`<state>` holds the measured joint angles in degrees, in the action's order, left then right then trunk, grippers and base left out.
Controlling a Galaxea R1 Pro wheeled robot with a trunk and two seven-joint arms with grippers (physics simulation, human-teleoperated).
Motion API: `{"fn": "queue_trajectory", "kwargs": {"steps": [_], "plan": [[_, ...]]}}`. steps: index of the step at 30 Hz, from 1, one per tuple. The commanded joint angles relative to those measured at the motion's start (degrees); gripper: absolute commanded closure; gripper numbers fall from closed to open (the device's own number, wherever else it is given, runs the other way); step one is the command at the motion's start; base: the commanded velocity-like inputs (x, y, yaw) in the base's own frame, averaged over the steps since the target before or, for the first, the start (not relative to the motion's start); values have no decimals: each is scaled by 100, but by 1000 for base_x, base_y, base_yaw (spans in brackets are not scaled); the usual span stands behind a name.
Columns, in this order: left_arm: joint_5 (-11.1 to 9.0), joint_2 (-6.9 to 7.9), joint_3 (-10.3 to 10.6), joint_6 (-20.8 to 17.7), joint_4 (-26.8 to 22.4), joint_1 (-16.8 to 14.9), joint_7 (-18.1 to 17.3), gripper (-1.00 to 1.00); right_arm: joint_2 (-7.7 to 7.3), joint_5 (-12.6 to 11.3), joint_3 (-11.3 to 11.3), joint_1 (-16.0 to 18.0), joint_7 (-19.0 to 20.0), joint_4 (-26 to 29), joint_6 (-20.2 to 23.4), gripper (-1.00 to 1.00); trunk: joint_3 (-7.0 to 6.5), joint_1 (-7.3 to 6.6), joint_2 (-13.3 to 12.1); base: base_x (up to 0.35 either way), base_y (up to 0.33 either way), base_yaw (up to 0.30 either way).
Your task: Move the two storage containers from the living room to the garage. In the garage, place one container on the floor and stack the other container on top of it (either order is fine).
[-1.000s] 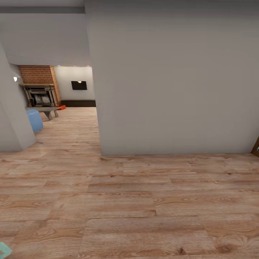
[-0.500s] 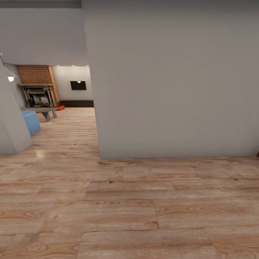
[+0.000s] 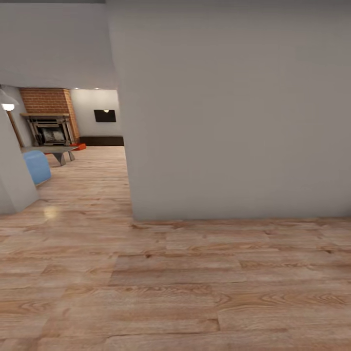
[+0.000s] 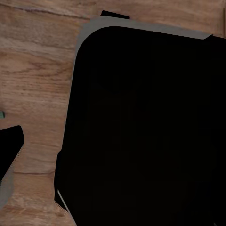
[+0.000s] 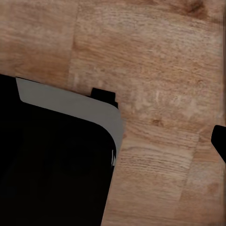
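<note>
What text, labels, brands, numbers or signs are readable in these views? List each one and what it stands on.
None can be read.
The grey wall is blank.
The black wall TV has a dark screen with no lettering.
The brick fireplace and the orange-red storage container beside it are too far off to show any marking.
The wood-plank floor and the robot's black base carry no print.

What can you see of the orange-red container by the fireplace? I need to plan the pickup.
The storage container shows as a small, low orange-red shape far off in the living room. It sits on the light wood-plank floor, beside the red-brick fireplace and just past the low grey table. Its walls, inside and exact pose are too small to tell.
</note>
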<state>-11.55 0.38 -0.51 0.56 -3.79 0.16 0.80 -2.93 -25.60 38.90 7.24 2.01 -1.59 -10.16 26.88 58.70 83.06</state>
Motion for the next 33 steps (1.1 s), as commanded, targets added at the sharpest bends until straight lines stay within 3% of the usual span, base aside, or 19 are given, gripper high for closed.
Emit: {"fn": "queue_trajectory", "kwargs": {"steps": [1,16,33], "plan": [[-32,1,-1,6,-8,2,8,-100,3,-60,48,6,21,-17,-33,-100,5,3,2,322,0,0],[-32,5,-1,6,-8,2,8,-100,23,-54,55,6,28,-17,-39,-100,5,3,2,322,0,15],[-32,2,-1,6,-8,1,8,-100,12,-72,34,6,19,-17,-81,-100,5,3,2,322,0,267]]}}
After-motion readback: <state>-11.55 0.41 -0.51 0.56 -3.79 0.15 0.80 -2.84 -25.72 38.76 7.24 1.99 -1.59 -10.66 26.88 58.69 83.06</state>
